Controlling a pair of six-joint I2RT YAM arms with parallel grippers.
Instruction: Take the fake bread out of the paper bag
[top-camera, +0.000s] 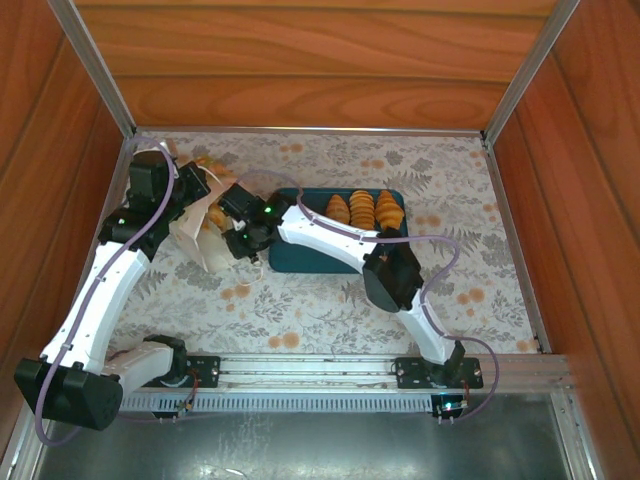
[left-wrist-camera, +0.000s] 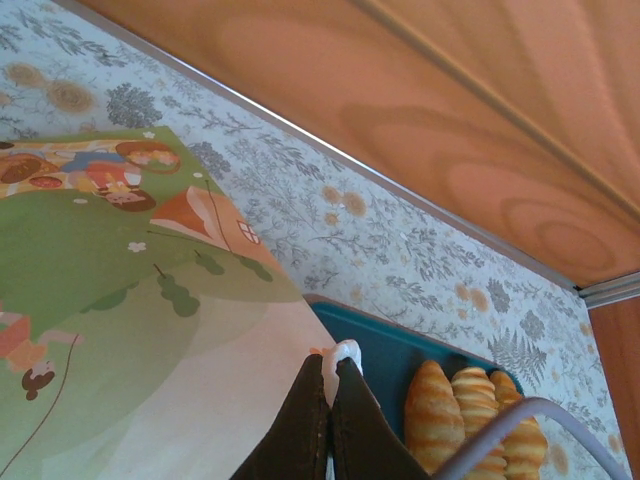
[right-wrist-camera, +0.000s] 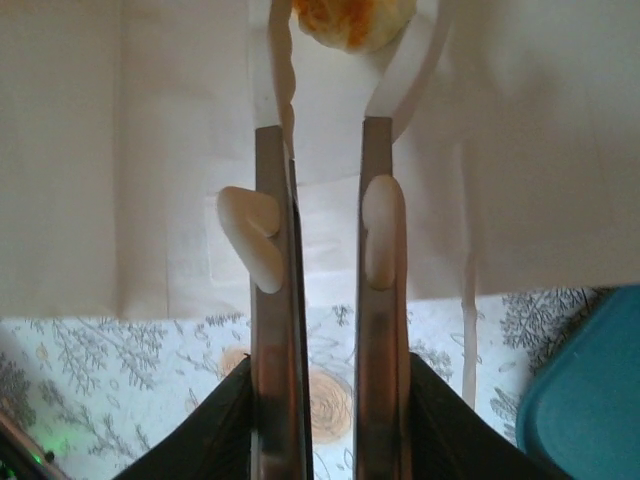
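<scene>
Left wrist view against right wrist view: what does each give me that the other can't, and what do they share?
Left wrist: the left gripper shut on a white bit at the paper bag's edge, the bag's green printed panel, three croissants on the teal tray, and the wooden wall.
Right wrist: the right gripper open against the bag's plain white side, a cord handle, and a golden piece of bread past the fingertips.
Both: the bag, the tray and the floral tablecloth.

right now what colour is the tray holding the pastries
Teal; the tray shows best in the top external view.
</scene>
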